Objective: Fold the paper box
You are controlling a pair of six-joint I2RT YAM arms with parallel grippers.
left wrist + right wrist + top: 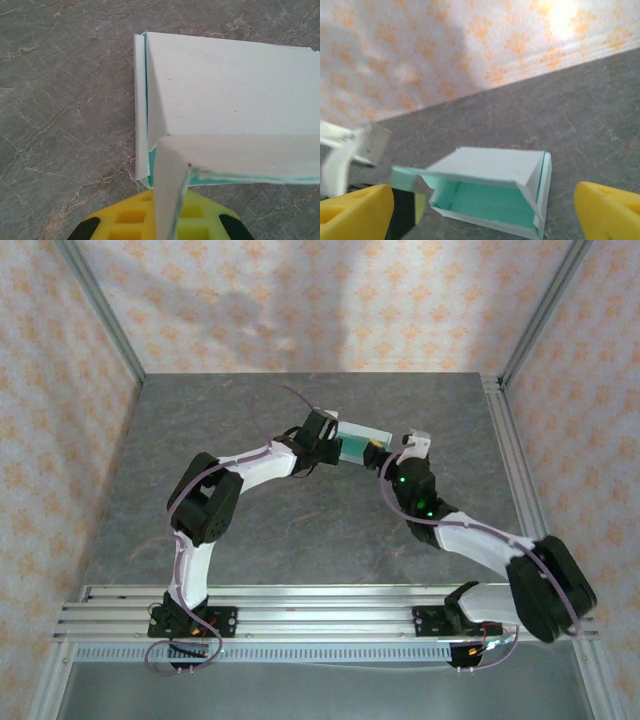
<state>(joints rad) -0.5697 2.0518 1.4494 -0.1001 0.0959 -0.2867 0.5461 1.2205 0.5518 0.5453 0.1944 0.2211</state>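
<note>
Box [490, 187] is mid-counter [300, 530], toward the far side, between the two arms. Its long axis runs left–right, i.e. from one claw to the other. Can't tell if it rests on the counter or hangs just above.

L claw [160, 222] is at the box's left end, pinched tight on a thin card flap that runs down between its yellow fingers. The rest of the box stretches away from it.

R claw [482, 212] is at the right end, jaws spread wide, holding nothing. Box lies just ahead, in line w/ the gap and apart from both fingers.

The open long side faces the front, mint inside showing. In the R wrist view one end flap leans inward at the right and another sticks out at the left.

So L is the anchor; R is free and near the open long side. Next move is prob. R's: in from the open long side to press the end flaps shut. Off-axis contact could twist the box in L's pinch.
</note>
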